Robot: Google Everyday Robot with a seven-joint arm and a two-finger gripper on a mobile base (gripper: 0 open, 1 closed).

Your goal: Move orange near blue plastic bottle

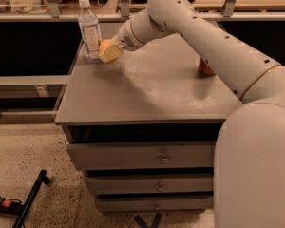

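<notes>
A grey flat-topped bench [147, 99] with stacked drawers [142, 158] bears a red soda can [205, 69] at three o'clock, well apart from the hand [109, 52] at ten o'clock.

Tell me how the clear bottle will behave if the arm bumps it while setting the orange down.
The bottle is tall and narrow-based, so a bump high up would probably tip it. It looks like thin clear plastic, likely light enough to slide on the smooth table. The gripper, holding the orange, is right beside it.
</notes>
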